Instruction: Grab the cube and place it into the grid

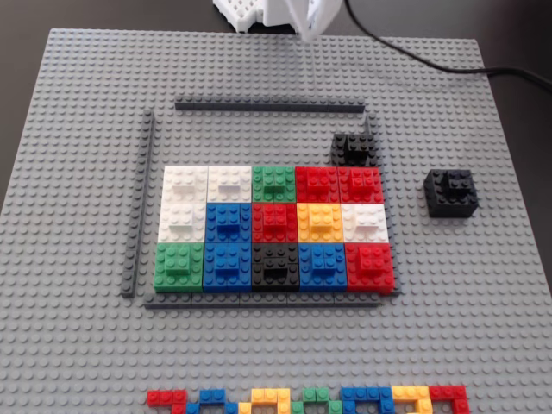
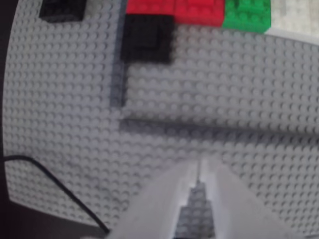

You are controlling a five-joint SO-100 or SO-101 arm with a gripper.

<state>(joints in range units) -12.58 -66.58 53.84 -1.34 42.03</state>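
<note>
Grey studded baseplate (image 1: pixel 78 345) on a dark table, seen from above in the fixed view. Near centre, the grid (image 1: pixel 274 226): three rows of five square blocks, bounded by thin dark-grey strips (image 1: pixel 138 203) at left, top, right and bottom. Top row, left to right in the fixed view: white, white, green, red, red. Middle row: white, blue, red, yellow, white. Bottom row: green, blue, black, blue, red. Between the top strip and the top row, an open band of bare studs, holding one black block (image 1: pixel 353 148) in its right corner, touching the right strip and just above the last red block. The cube (image 1: pixel 452 191) outside the frame, to the right of the grid, well apart from the gripper, standing flat on the baseplate. Along the bottom edge, a thin line of small mixed-colour bricks (image 1: pixel 306 399). White gripper (image 2: pixel 199 172) at the bottom of the wrist view, over bare studs outside the top strip, fingers drawn together to a narrow slit, nothing between them. Black cable (image 1: pixel 431 60) trailing off the baseplate at upper right in the fixed view.
</note>
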